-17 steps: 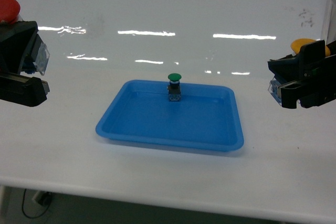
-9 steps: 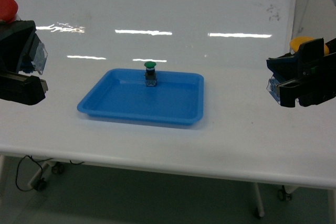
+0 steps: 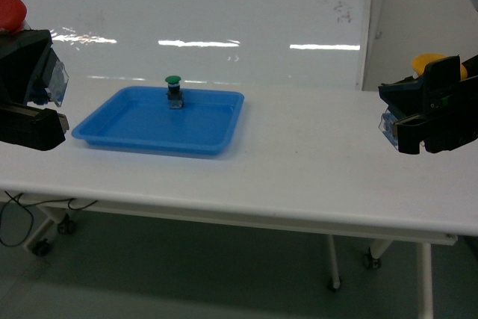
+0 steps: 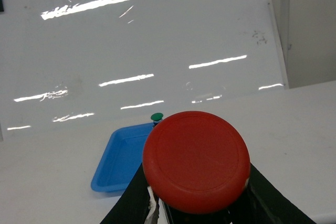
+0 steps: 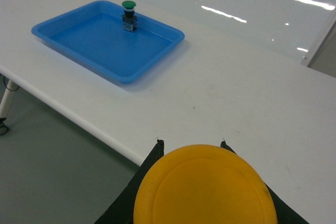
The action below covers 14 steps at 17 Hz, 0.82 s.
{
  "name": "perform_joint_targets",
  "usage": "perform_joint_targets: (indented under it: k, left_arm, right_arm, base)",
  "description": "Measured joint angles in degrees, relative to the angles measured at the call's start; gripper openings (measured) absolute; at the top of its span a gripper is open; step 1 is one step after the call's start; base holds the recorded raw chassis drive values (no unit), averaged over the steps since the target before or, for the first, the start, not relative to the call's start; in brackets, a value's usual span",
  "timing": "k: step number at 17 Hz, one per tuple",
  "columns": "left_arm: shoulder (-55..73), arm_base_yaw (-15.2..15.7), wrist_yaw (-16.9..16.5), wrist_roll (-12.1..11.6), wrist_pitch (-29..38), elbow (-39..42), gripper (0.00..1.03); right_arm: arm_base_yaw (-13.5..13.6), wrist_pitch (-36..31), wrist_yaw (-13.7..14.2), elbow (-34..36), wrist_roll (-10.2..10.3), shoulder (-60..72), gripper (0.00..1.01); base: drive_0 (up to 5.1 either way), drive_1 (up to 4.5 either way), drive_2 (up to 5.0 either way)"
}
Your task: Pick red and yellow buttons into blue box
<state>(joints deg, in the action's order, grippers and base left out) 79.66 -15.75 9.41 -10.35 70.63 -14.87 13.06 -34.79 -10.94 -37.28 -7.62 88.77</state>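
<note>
My left gripper (image 3: 51, 91) hangs at the far left, above the table, shut on the black body of the red button (image 3: 10, 10). The red cap (image 4: 197, 167) fills the lower left wrist view between the two black fingers. At the far right my right gripper (image 3: 398, 121) is shut on the yellow button (image 3: 432, 62), whose cap (image 5: 206, 188) hides the jaws. The blue box (image 3: 149, 123) lies on the white table left of centre, apart from both grippers. It also shows as the blue box (image 4: 122, 162) and the blue box (image 5: 94, 43).
A green button (image 3: 173, 89) stands upright inside the box at its far wall; the green button (image 5: 128, 11) shows in the right wrist view too. The table's front edge (image 3: 246, 214) is in view, with legs and floor below. A glossy white wall stands behind.
The view has drawn back and turned: box and green button now sit farther left and smaller, and the table's front edge and legs show. Both grippers hold their buttons as before.
</note>
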Motion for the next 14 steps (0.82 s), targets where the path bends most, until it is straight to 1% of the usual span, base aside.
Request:
perform_joint_targets:
  k: [14]
  left_arm:
    - [-0.02, -0.04, 0.02, 0.02, 0.07, 0.0, 0.25]
  right_arm:
    - [0.0, -0.15, 0.0, 0.0, 0.0, 0.0, 0.27]
  base:
    - [4.6, -3.3, -1.1]
